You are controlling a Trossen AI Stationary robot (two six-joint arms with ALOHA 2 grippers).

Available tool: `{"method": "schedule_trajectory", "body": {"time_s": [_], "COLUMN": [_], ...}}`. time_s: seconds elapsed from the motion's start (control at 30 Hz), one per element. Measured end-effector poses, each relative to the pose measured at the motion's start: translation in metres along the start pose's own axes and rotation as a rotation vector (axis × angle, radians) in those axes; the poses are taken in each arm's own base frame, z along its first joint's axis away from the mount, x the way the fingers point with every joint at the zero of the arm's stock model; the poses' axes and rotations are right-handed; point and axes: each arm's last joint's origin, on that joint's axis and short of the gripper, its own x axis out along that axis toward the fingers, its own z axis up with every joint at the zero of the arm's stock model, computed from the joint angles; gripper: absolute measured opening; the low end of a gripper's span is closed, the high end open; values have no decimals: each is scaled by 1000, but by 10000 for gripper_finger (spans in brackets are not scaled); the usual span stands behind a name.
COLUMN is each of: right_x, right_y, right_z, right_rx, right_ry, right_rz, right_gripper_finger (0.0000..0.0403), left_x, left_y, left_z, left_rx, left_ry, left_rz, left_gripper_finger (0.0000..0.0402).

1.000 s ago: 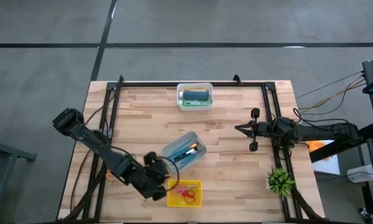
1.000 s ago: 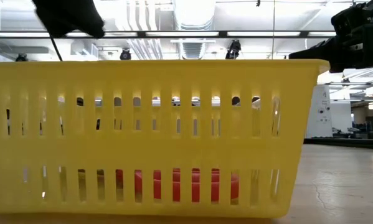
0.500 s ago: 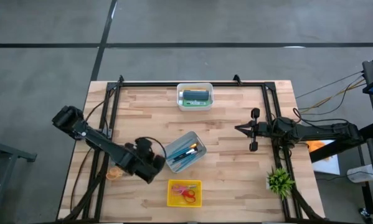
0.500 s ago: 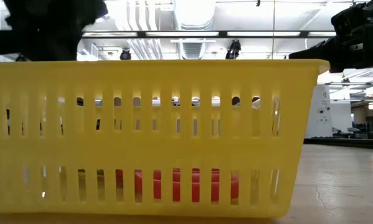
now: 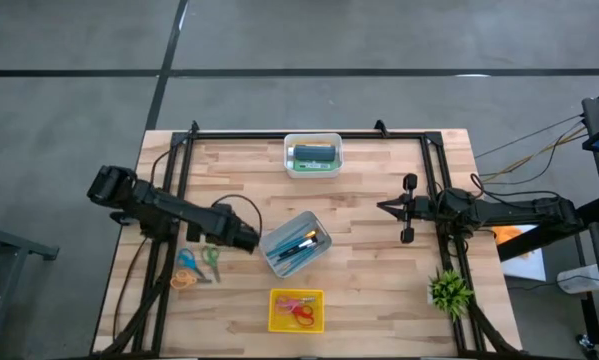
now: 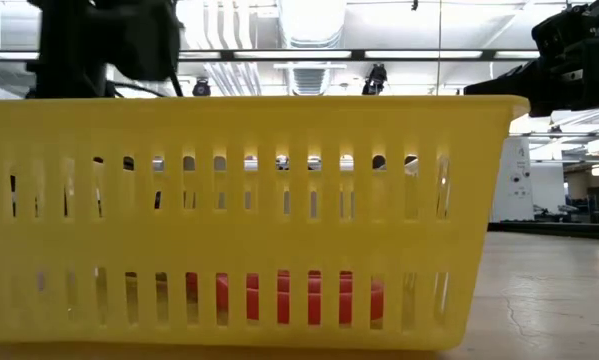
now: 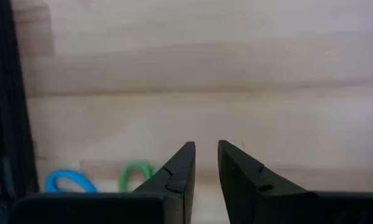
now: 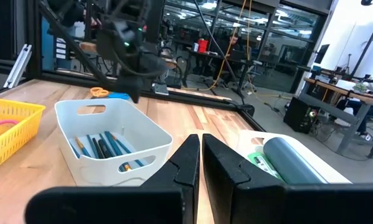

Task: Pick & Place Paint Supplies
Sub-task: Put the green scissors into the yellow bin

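Observation:
Several blue- and orange-handled brushes (image 5: 301,246) lie in a pale bin (image 5: 279,240) at mid-table, also seen in the right wrist view as brushes (image 8: 105,146). A green and a dark blue tube (image 5: 314,155) lie in a white tray (image 5: 313,171) at the far edge. No yellow tube shows. My left gripper (image 5: 251,238) hovers just left of the brush bin, its fingers a narrow gap apart (image 7: 206,149) and holding nothing. My right gripper (image 5: 382,207) waits shut (image 8: 200,140) right of centre, pointing toward the table's left.
A yellow slotted basket (image 5: 273,322) with red-handled scissors stands at the near edge and fills the low view (image 6: 249,220). Blue, green and orange scissors (image 5: 194,265) lie near the left rail. A green spiky plant (image 5: 449,290) stands near right. A black frame rims the table.
My left gripper has swung away from the yellow basket at the near edge toward the far side. It now sits beside the left end of the brush bin. The scissors near the left rail have come into view from under the arm. The right arm kept still.

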Motion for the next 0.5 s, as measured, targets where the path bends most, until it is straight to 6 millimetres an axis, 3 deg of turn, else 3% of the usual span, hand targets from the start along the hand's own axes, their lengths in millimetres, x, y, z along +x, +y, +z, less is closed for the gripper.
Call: {"method": "schedule_trajectory", "body": {"time_s": [0.1, 0.5], "right_x": [0, 0], "right_y": [0, 0], "right_z": [0, 0], "right_rx": [0, 0], "right_ry": [0, 0], "right_rz": [0, 0], "right_gripper_finger": [15, 15], "left_x": [10, 32], "left_y": [3, 7], "left_z": [8, 0], "left_rx": [-13, -20], "left_ry": [23, 138], "left_rz": [27, -1], "left_gripper_finger": [73, 73]}}
